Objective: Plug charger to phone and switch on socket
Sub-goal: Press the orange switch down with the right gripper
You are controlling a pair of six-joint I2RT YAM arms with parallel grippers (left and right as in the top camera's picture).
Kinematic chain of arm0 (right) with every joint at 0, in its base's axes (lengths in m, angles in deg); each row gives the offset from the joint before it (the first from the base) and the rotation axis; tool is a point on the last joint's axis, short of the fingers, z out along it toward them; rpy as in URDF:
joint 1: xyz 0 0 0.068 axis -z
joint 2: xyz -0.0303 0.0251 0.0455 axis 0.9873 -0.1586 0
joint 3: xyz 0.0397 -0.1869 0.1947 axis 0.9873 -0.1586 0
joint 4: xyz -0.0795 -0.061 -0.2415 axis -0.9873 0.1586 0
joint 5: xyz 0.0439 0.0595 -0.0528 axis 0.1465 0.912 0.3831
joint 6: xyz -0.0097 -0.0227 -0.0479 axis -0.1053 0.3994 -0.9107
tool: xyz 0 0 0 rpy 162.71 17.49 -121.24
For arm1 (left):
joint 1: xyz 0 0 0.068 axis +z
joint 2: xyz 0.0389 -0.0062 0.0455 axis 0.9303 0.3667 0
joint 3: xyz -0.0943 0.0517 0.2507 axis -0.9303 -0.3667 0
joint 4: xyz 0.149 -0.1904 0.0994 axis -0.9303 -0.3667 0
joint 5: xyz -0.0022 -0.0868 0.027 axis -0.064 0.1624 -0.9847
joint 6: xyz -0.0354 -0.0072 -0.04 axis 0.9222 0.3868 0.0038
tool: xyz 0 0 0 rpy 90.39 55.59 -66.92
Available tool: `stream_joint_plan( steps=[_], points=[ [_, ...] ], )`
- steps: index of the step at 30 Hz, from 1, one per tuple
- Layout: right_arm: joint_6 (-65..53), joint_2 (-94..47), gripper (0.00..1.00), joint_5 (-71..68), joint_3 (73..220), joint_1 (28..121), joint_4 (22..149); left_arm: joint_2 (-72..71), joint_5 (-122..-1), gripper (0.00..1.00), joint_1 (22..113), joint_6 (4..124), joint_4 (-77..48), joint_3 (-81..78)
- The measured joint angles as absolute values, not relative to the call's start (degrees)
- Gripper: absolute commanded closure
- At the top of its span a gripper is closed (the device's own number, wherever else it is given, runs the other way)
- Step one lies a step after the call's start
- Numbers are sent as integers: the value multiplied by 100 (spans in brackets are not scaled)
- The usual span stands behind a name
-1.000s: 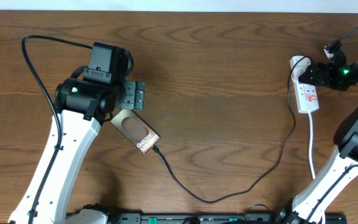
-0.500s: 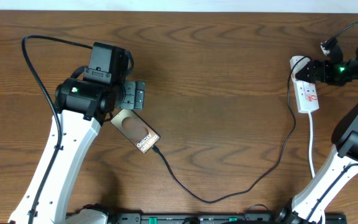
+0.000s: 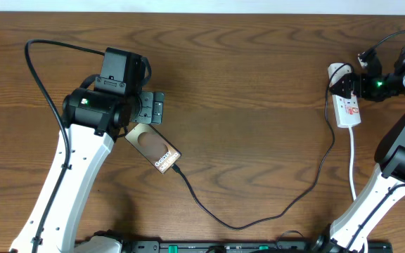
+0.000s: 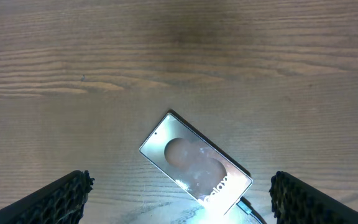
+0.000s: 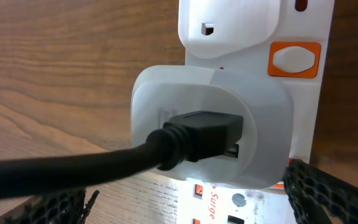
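The phone (image 3: 154,148) lies flat on the table, bronze face up; it also shows in the left wrist view (image 4: 194,162). The charger cable (image 3: 239,225) runs from the phone's lower end, where its tip (image 4: 248,206) meets the phone, in a loop up to the socket (image 3: 349,107). My left gripper (image 3: 151,109) is open and empty, high above the table near the phone's upper end. My right gripper (image 3: 344,83) is open over the socket's far end. There a white adapter (image 5: 210,124) holds the black plug (image 5: 201,135), beside an orange switch (image 5: 296,59).
The socket's white cord (image 3: 352,165) runs down toward the right arm's base. A thick black robot cable (image 3: 41,81) loops at the far left. The table's front edge carries a black rail (image 3: 223,246).
My right gripper has shifted a little left along the socket's far end. The left arm, the phone and the cable have not moved.
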State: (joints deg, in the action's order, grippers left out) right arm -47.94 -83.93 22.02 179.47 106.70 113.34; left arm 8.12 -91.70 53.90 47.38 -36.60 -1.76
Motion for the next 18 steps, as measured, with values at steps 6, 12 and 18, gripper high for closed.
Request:
stream_joint_plan(
  steps=[6,12,18],
  points=[
    [-4691,-8386,1,2207,17938,10667,11304,812,-9170,7,5390,4740,-3660,-176],
    [-4580,-8384,1,2277,17938,10670,11314,812,-9170,6,5390,4740,-3660,-176],
    [-4554,-8367,1,2515,17938,10683,11378,812,-9170,6,5390,4738,-3660,-176]
  ],
)
